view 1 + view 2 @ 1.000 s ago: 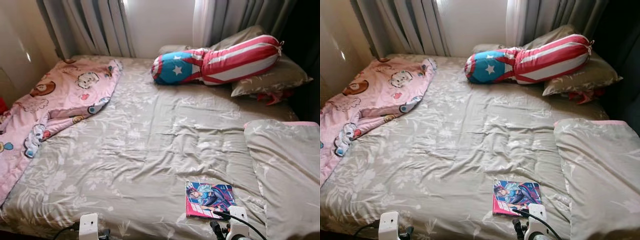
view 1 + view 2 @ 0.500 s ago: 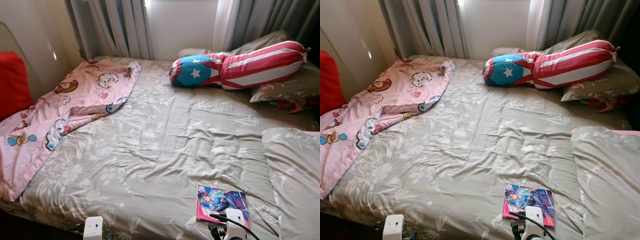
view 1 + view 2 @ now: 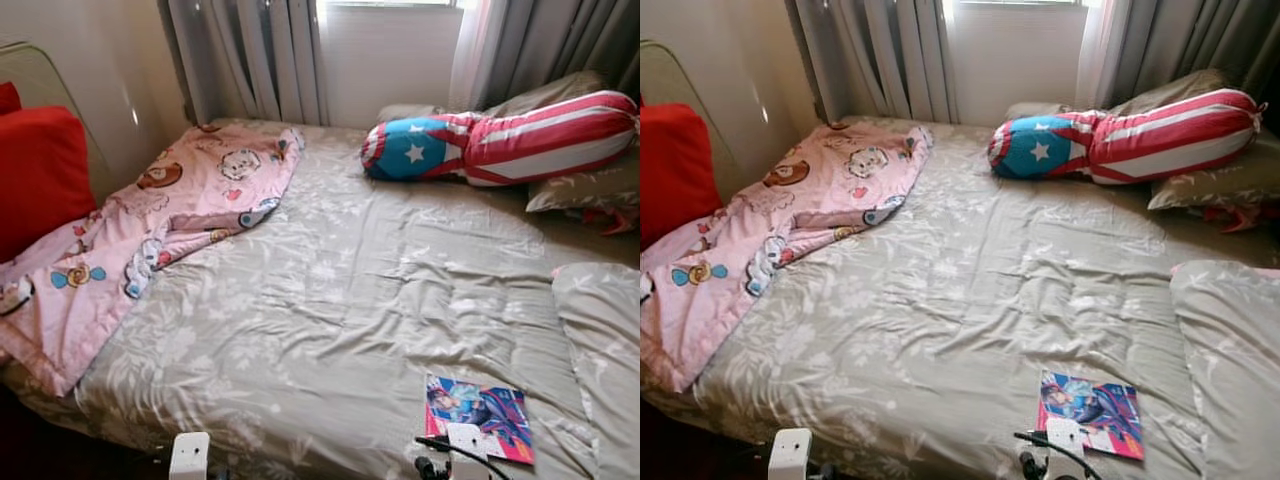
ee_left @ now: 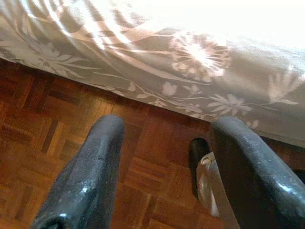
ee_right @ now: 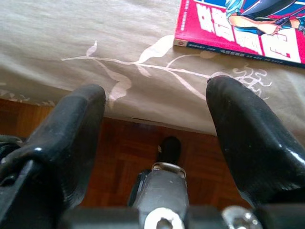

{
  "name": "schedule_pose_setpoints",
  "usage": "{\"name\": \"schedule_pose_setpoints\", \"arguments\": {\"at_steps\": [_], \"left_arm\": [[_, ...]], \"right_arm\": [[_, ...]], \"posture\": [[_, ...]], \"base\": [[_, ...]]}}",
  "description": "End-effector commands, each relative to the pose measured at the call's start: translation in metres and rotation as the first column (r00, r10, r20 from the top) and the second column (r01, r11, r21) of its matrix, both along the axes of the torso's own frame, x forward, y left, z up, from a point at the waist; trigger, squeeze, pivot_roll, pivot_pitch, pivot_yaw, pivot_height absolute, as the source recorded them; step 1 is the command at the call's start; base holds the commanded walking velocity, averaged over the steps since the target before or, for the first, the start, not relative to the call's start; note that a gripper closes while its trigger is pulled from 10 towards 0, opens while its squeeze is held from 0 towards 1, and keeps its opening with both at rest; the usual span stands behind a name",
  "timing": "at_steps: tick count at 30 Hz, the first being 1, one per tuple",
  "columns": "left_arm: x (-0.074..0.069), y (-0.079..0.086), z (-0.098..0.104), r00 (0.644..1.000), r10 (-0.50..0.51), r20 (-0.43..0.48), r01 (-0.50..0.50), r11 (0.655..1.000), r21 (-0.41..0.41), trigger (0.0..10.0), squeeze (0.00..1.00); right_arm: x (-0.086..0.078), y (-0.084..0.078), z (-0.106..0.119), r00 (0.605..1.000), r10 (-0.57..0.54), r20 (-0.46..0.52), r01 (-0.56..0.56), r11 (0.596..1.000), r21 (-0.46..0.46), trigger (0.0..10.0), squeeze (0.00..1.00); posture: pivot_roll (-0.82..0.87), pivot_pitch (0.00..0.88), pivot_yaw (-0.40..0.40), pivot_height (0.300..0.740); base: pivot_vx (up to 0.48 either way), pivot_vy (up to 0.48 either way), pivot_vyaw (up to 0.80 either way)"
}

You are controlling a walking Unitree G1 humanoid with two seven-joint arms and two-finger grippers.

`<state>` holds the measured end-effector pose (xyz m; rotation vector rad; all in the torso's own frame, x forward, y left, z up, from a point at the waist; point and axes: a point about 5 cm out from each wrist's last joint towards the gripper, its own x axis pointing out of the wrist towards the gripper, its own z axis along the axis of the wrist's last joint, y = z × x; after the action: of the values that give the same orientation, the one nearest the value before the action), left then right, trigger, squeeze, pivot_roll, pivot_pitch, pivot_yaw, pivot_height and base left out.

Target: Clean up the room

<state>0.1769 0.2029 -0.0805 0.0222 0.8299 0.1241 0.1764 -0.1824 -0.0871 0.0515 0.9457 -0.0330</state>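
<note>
Head views: a bed (image 3: 330, 300) with a grey floral cover takes up most of the frame. A pink cartoon blanket (image 3: 150, 220) lies crumpled over its left side, running from upper centre-left down to the left edge. A red cushion (image 3: 40, 170) stands at the far left against the wall. A bolster (image 3: 500, 145) in red and white stripes with a blue starred end lies across the upper right, resting on grey pillows (image 3: 585, 185). A folded grey duvet (image 3: 605, 350) occupies the lower right. Curtains (image 3: 250, 60) hang along the top of the frame.

The task's thing, a comic book (image 3: 480, 418) with a pink and blue cover, lies flat on the bed in the lower right, near the bed's front edge.

Both wrists show as white blocks at the bottom edge of the head views, the left at lower centre-left, the right just below the book.

The wrist views add detail. The left gripper (image 4: 164, 167) hangs higher than the bed, just in front of its edge, over a wooden parquet floor (image 4: 43, 138), fingers apart, holding nothing; the cover's hanging hem crosses the top of that frame. The right gripper (image 5: 157, 129) is also spread and empty. Its fingers straddle the front edge of the bed, with the book (image 5: 240, 31) at the upper right of that frame, beyond the fingertips and clear of them, spine edge facing the gripper. Parquet and a robot foot show between the fingers, lower centre.
</note>
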Motion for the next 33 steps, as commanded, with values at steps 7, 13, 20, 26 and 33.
{"name": "schedule_pose_setpoints", "arguments": {"at_steps": [7, 13, 20, 26, 33], "left_arm": [[-0.0015, 0.0025, -0.0007, 1.000, -0.005, -0.015, 0.006, 1.000, 0.006, 10.0, 0.00], [-0.0010, 0.0034, -0.0003, 1.000, 0.002, -0.013, -0.002, 1.000, 0.006, 10.0, 0.00], [-0.0009, 0.0045, -0.0001, 1.000, 0.008, -0.013, -0.007, 1.000, 0.008, 10.0, 0.00], [-0.0009, 0.0049, -0.0001, 1.000, 0.012, -0.013, -0.012, 1.000, 0.008, 10.0, 0.00], [-0.0009, 0.0049, -0.0001, 1.000, 0.012, -0.013, -0.012, 1.000, 0.008, 10.0, 0.00]], "right_arm": [[-0.0002, 0.0045, -0.0007, 1.000, 0.006, -0.005, -0.006, 1.000, 0.007, 10.0, 0.00], [0.0013, 0.0049, -0.0001, 1.000, 0.012, -0.004, -0.012, 1.000, 0.002, 10.0, 0.00], [0.0021, 0.0055, 0.0002, 1.000, 0.018, -0.002, -0.018, 1.000, 0.002, 10.0, 0.00], [0.0025, 0.0058, 0.0004, 1.000, 0.028, -0.002, -0.028, 1.000, -0.003, 10.0, 0.00], [0.0025, 0.0058, 0.0004, 1.000, 0.028, -0.002, -0.028, 1.000, -0.003, 10.0, 0.00]], "posture": [[-0.04, 0.000, 0.026, 0.740], [-0.04, 0.000, 0.026, 0.740], [-0.04, 0.000, 0.026, 0.740], [-0.04, 0.000, 0.026, 0.740], [-0.04, 0.000, 0.026, 0.740]], "base": [[0.000, 0.480, 0.00], [0.000, 0.480, 0.00], [0.000, 0.480, 0.00], [0.000, 0.480, 0.00], [0.000, 0.480, 0.00]]}}
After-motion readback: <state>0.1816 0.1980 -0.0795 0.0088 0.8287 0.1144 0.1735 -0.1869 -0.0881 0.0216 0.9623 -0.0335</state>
